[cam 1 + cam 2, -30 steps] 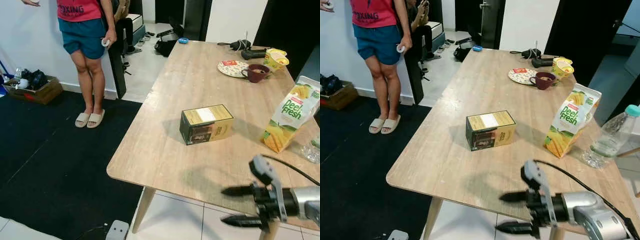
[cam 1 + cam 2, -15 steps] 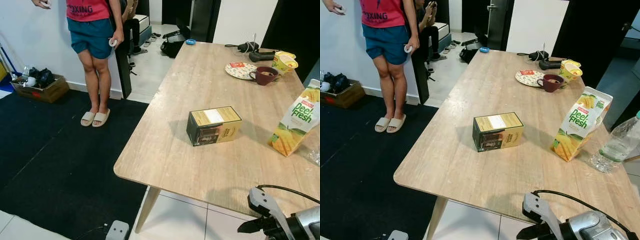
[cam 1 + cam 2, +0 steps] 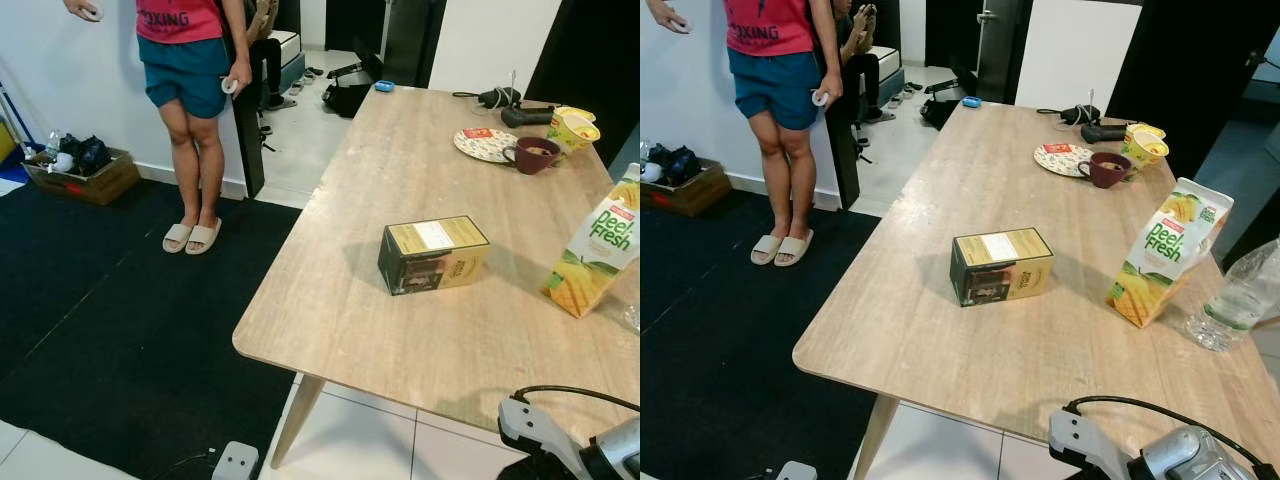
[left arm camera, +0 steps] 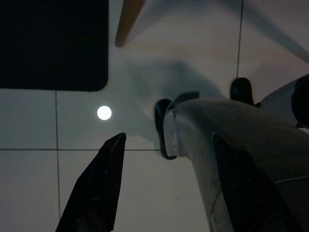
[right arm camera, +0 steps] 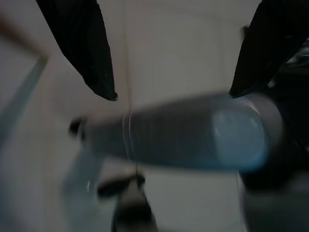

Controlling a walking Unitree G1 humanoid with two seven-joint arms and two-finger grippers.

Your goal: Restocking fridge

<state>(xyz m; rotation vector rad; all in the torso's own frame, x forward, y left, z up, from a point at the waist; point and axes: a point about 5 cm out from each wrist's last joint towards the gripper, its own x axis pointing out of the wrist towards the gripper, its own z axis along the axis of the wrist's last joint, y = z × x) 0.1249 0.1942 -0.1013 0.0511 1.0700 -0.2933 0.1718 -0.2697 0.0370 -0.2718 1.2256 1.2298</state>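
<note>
Box (image 3: 433,255) mid-table (image 3: 390,330), juice carton (image 3: 598,250) right, person (image 3: 190,110) beyond.

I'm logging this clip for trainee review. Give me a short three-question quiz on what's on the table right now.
1. True or false: the yellow-green box lies on the wooden table.
2. What stands nearest the juice carton? A) maroon mug B) clear water bottle C) patterned plate
3. Fill in: the maroon mug sits beside the patterned ____.

Key: 1 true; 2 B; 3 plate.
</note>
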